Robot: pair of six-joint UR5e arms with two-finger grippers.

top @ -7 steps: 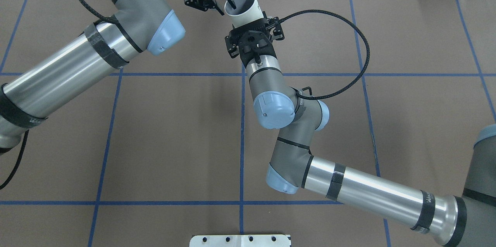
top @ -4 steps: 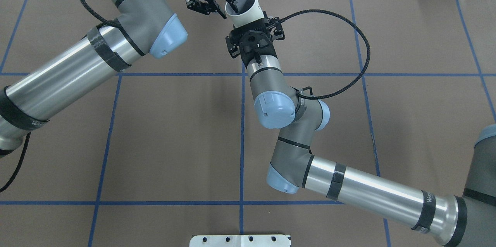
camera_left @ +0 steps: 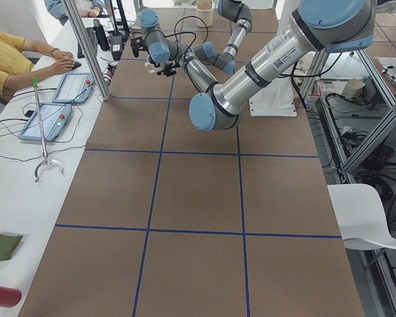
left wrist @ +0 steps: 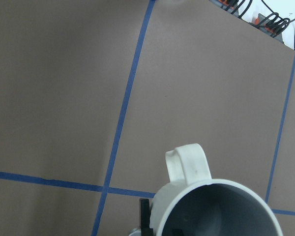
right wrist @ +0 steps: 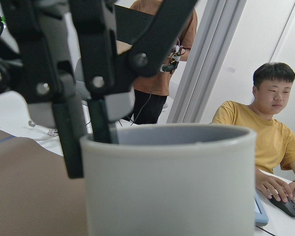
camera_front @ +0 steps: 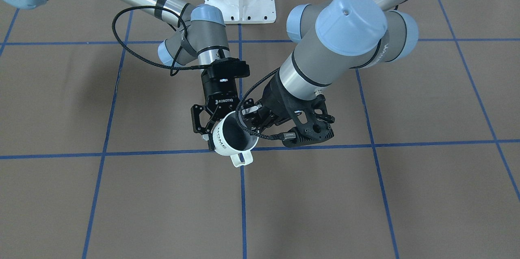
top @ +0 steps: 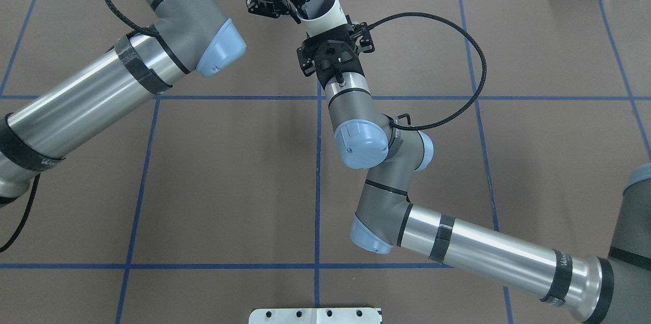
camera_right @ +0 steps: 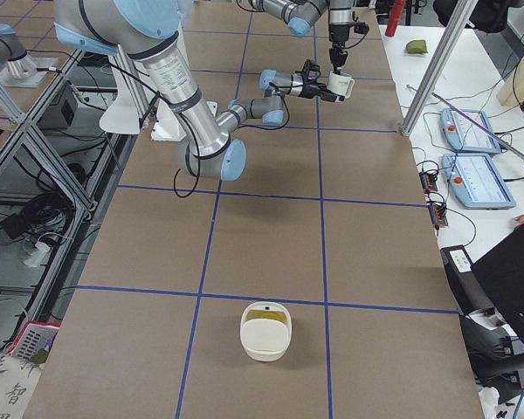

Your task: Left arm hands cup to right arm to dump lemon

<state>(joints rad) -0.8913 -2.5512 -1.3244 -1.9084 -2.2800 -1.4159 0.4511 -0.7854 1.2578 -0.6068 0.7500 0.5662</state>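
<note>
Cup (top: 324, 15) midair: left gripper (top: 298, 11) pinches rim, right gripper (top: 331, 38) clamps body.

**Crowded far middle, open bench around it**

Both grippers hem in the cup (top: 320, 11), held in the air above the far middle of the bench (top: 213, 176). The left gripper (top: 299, 11) has its jaws astride the rim. The right gripper (camera_front: 213, 131) clasps the wall from the robot's side, and its black cable (top: 475, 67) loops out beside it. The handle (camera_front: 242, 158) side, facing away from the robot, is unblocked. Brown surface lies open beneath. A white tub (camera_right: 265, 331) stands well apart near the right end, and a metal post (camera_right: 430, 74) stands at the far edge.
</note>
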